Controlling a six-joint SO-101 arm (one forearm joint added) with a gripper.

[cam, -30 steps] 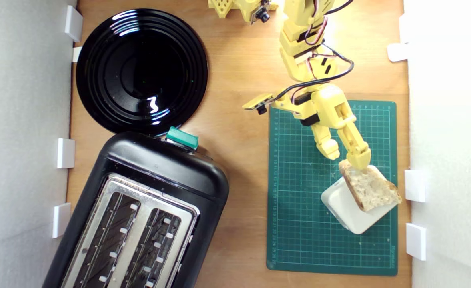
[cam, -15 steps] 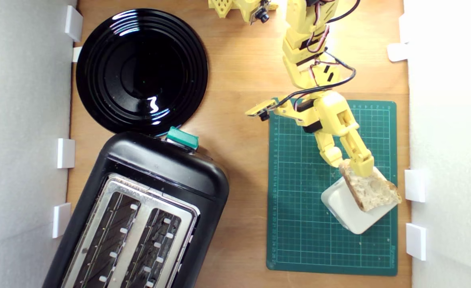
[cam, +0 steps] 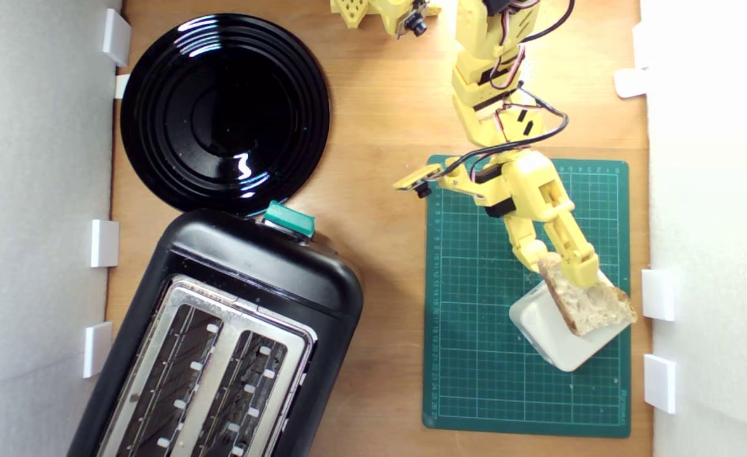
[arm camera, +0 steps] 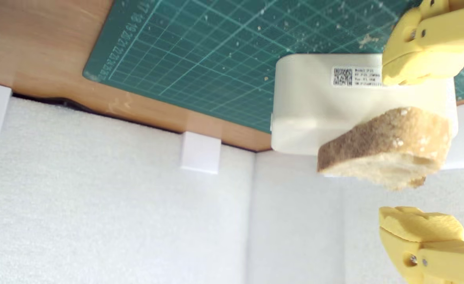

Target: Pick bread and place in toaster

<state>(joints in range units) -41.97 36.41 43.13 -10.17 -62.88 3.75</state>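
Claw wide open, one finger either side of the bread, holding nothing. Bread lies on the white block on the green mat, at 3 o'clock in the exterior view; long axis runs 10-to-4 o'clock, broad crusted end toward 4. Toaster well apart at 8 o'clock, slots empty; black plate at 10 o'clock on the surface.

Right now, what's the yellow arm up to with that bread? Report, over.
Tool open, straddling bread. Bread resting on white block, not gripped. Toaster slots empty, path across table unobstructed.
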